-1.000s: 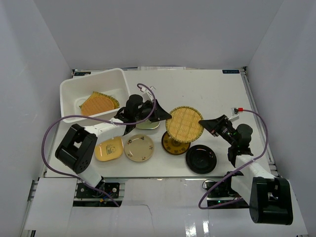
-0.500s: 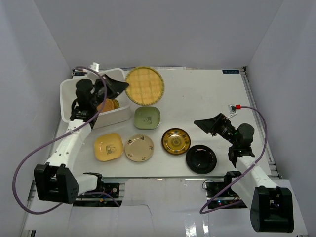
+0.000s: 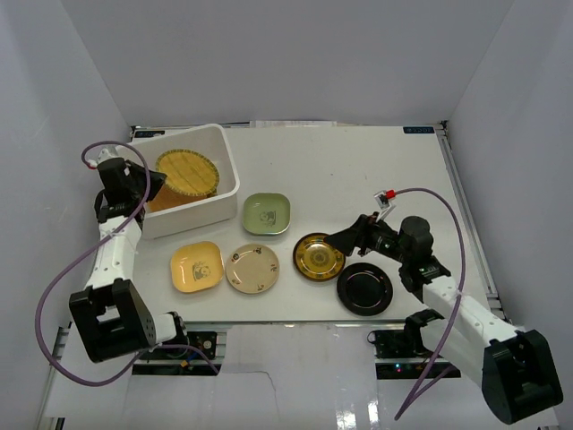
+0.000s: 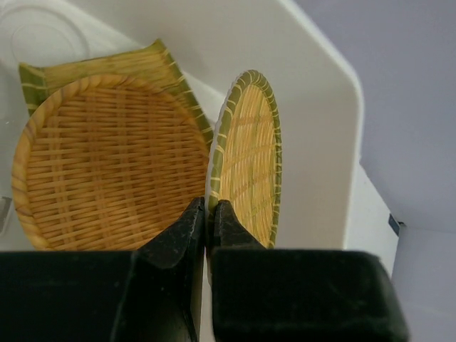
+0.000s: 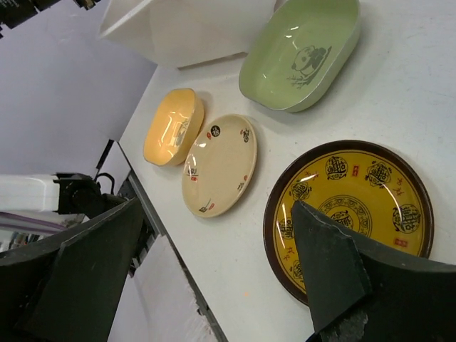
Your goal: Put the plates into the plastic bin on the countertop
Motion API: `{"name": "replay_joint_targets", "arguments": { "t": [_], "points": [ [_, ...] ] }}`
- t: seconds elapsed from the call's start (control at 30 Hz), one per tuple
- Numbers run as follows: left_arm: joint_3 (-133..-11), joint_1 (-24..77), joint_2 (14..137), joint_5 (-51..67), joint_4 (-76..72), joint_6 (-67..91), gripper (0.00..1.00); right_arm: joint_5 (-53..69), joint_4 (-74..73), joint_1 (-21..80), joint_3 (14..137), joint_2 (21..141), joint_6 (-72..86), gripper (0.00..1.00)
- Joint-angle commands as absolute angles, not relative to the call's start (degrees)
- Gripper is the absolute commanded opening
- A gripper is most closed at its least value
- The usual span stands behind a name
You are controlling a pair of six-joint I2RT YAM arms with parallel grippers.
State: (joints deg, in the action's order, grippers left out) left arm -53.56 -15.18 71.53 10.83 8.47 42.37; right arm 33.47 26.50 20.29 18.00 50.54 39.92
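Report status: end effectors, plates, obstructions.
Left end effector shut on woven plate, over bin. Right end effector open, near gold-patterned plate. Nothing blocking bin.

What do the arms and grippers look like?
The left arm and right arm have white links and black joints. A purple cable loops along each; the right one carries a red tag. Left gripper and right gripper have black wedge-shaped fingers.

Plain grey walls (image 3: pixel 295 54) L, R & back; glossy white floor strip (image 3: pixel 313 399) at front; soft even light.
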Motion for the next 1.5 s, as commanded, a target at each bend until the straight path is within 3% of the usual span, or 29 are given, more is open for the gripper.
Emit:
{"name": "replay_joint_targets", "arguments": {
  "t": [0.0,0.1,0.13,0.23,0.27,0.4,0.7,0.83,1.07,1.2,1.47],
  "points": [
    [-54.8,-15.7,73.9,9.8,6.8,42.3,0.00,28.0,24.4,23.9,21.5,53.2,35.8,0.90],
    [-55.2,-15.7,76.6,10.6,6.9,42.1,0.17,23.0,23.4,29.3,23.3,56.3,33.9,0.90],
    [-54.6,-15.7,76.6,10.2,6.8,42.2,0.34,20.5,22.9,32.4,24.8,57.5,33.1,0.90],
    [-53.0,-15.7,74.8,8.9,5.4,42.4,0.60,15.7,22.7,38.6,28.2,62.5,32.2,0.90],
    [-52.5,-15.7,74.3,9.0,5.2,42.5,0.74,14.6,22.7,40.0,29.2,63.9,32.1,0.89],
    [-52.1,-15.7,70.9,9.6,5.2,42.0,0.97,8.6,21.8,47.1,35.0,72.8,30.6,0.84],
    [-46.7,-12.0,56.0,12.5,4.5,40.9,0.98,-8.7,15.4,62.4,53.9,92.9,28.0,0.61],
    [-44.1,-7.1,46.9,13.4,7.1,37.9,0.94,-9.3,13.3,63.1,60.7,99.7,28.0,0.50],
    [-43.9,1.7,41.8,15.2,16.0,28.3,0.89,-11.2,8.3,67.9,74.1,111.1,25.5,0.60],
    [-46.7,5.9,40.5,15.1,19.3,25.8,0.89,-11.9,7.4,68.5,78.1,115.1,26.4,0.60],
    [-52.0,9.4,40.1,8.3,20.7,24.6,0.87,-13.1,5.3,69.0,86.0,122.1,27.3,0.49]
  ]
}}
